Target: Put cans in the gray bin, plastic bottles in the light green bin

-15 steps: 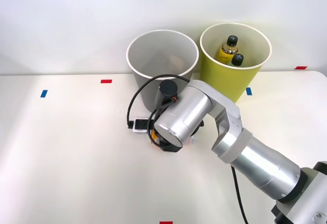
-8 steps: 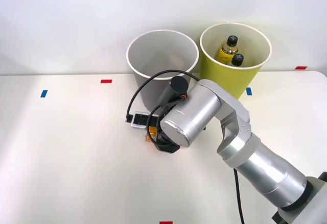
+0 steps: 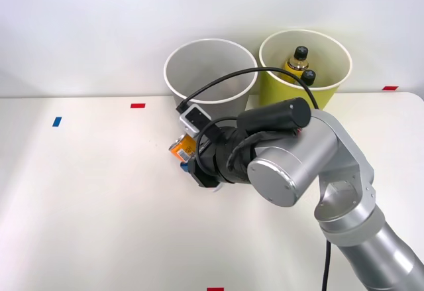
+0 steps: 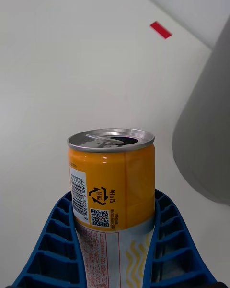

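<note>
One can [image 4: 111, 182] sits clenched between the right gripper's [image 4: 112, 249] blue fingers [image 4: 52, 240], lifted just in front of the gray bin [image 3: 211, 82], so the carry is under way and next calls for raising it over that white rim.

Wide open surface [image 3: 93, 198] lies to the left of the end effector [image 3: 189, 162], nothing in the way there. Just behind it, the gray bin [image 3: 211, 72] stands as a wall, with the green bin [image 3: 305, 89] touching beside it; both mouths are open from above.
</note>
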